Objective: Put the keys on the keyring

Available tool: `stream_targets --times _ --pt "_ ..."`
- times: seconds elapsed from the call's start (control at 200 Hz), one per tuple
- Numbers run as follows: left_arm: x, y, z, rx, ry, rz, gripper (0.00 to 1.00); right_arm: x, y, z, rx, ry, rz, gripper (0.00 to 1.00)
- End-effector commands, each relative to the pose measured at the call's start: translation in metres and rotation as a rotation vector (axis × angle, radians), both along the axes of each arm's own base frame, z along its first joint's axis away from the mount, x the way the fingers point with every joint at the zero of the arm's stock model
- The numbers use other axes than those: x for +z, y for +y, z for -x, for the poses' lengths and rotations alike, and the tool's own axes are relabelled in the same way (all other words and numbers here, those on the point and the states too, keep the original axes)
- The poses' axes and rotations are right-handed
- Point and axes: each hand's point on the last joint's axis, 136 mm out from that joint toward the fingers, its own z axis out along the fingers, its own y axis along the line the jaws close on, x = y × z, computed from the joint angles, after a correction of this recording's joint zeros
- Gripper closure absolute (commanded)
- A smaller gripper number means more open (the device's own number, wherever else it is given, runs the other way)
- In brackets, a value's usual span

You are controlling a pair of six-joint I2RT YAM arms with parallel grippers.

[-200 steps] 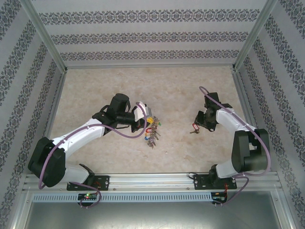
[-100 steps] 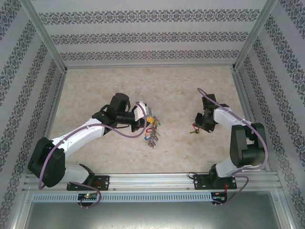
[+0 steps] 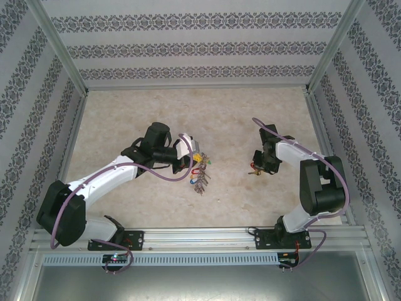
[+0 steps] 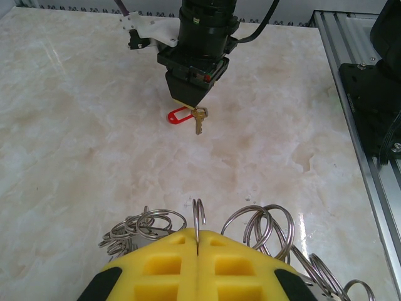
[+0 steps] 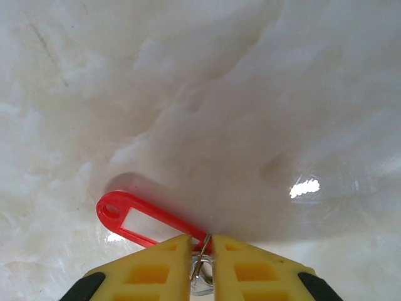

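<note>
— Our left tool (image 4: pixel 197 237) is clamped tight on the keyring (image 4: pixel 199 216), just left of centre in the overhead view.
— And our right tool (image 5: pixel 202 241) pinches narrow onto the red-tagged key (image 5: pixel 141 221), right of centre, well apart from the keyring.
— So we judge the pick still under way; carrying across and threading remain.
— Pale marbled surface (image 3: pixel 125 119), patterned walls (image 3: pixel 188 44) around us.

I see white shells and black joints on my left arm (image 3: pixel 103 175) and right arm (image 3: pixel 316 188), each trailing a purple cable (image 3: pixel 161 179). The left gripper (image 4: pixel 197 241) wears yellow foam pads (image 4: pixel 166 266) with square recesses.
</note>
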Motion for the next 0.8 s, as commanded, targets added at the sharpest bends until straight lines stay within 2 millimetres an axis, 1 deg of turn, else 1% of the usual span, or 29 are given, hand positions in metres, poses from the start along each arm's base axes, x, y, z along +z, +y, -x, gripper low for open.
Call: stream_targets --times 0.0,0.075,0.14,0.325,0.39,0.52,0.644,0.709,0.799 --pt "0.0279 -0.0024 0.0001 -0.014 -0.065 0.042 1.0 0.0053 0.001 -0.0057 0.057 -0.005 0.04 0.83" --pt "0.0291 -0.0026 -0.0002 -0.015 -0.069 0.043 1.0 0.004 0.0013 -0.0046 0.067 0.008 0.053 0.83" --pt "0.0293 -0.0025 0.0 -0.015 -0.066 0.043 1.0 0.003 -0.0005 -0.0033 0.068 0.015 0.071 0.8" --pt "0.0282 -0.0018 0.0012 -0.016 -0.063 0.04 1.0 0.005 -0.0047 -0.0022 0.056 0.012 0.093 0.8" --pt "0.0285 -0.0018 0.002 -0.016 -0.064 0.04 1.0 0.0055 -0.0061 -0.0018 0.055 0.014 0.099 0.78" --pt "0.0282 -0.0014 0.0015 -0.014 -0.064 0.04 1.0 0.0057 -0.0062 -0.0019 0.055 0.015 0.1 0.78" --pt "0.0295 -0.0016 0.0013 -0.015 -0.068 0.042 1.0 0.0068 -0.0055 -0.0026 0.057 0.016 0.098 0.8" --pt "0.0293 -0.0017 0.0014 -0.016 -0.067 0.042 1.0 0.0074 -0.0051 -0.0026 0.058 0.011 0.097 0.82" --pt "0.029 -0.0016 0.0015 -0.016 -0.066 0.041 1.0 0.0078 -0.0044 -0.0022 0.059 0.012 0.092 0.83"
